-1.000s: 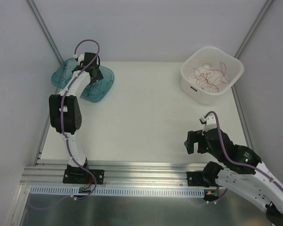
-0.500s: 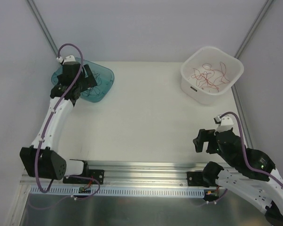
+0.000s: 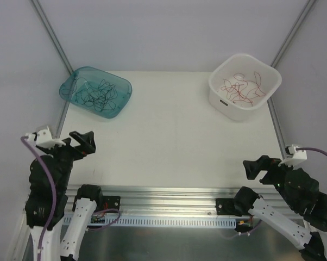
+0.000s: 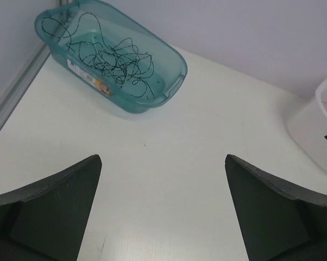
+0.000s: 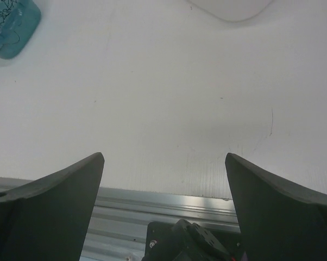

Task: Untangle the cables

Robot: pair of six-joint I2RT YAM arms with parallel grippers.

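The white table holds, at its far corners, black cables in a teal tub and red cables in a white bin, seemingly sorted, so the left gripper and right gripper gape empty at its near edge.

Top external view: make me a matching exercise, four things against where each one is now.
Things:
1 black cables
2 red cables
3 left gripper
4 right gripper

Places:
A in the white tub, far right
B near right, open, holding nothing
C in the teal tub, far left
D near left, open, holding nothing

Pairs: 1-C, 2-A, 3-D, 4-B.
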